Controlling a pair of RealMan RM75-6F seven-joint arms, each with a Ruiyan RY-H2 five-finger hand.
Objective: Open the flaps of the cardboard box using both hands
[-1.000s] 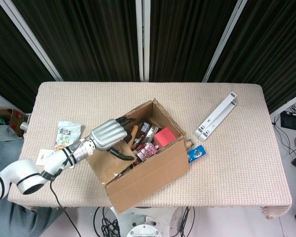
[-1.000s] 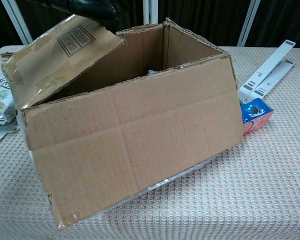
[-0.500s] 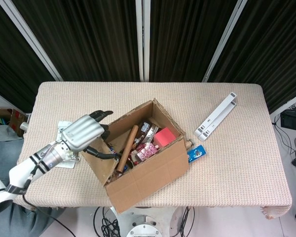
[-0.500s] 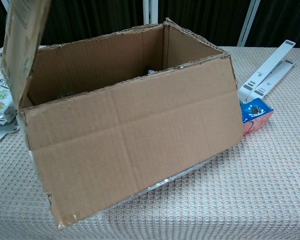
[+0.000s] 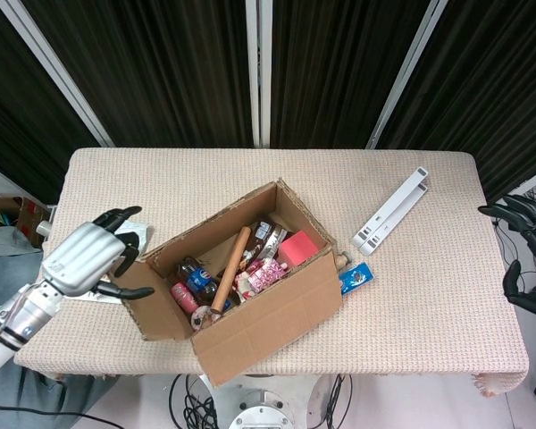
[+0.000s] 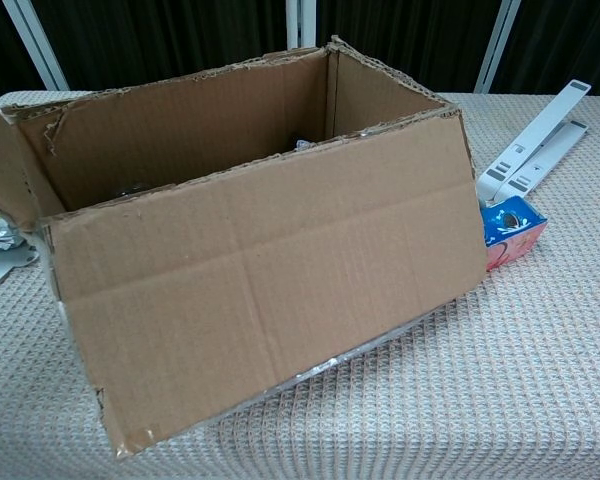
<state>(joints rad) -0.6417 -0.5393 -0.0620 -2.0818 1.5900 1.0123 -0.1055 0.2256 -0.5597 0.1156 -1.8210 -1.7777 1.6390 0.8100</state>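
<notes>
Cardboard box point(image 5: 241, 286) sits mid-frame on the tabletop point(image 5: 429, 295), long axis running lower left to upper right. We see our left hand point(image 5: 87, 259) at the left edge, fingers spread and released, just beside the folded-out left flap point(image 5: 152, 313). Our right hand point(image 5: 527, 259), at the far right edge, hangs empty, well apart from the box; the left is nearer

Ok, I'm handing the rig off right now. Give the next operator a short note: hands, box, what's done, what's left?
Left hand: open, holds nothing, just off the folded-out left flap.
Right hand: at the table's far right edge, holding nothing, away from the cardboard box.
Box: mid-table, top open, contents exposed; white stand and blue packet lie to its right.
Done: left flap out.
Left: no flap shows closed; check the right end.
</notes>
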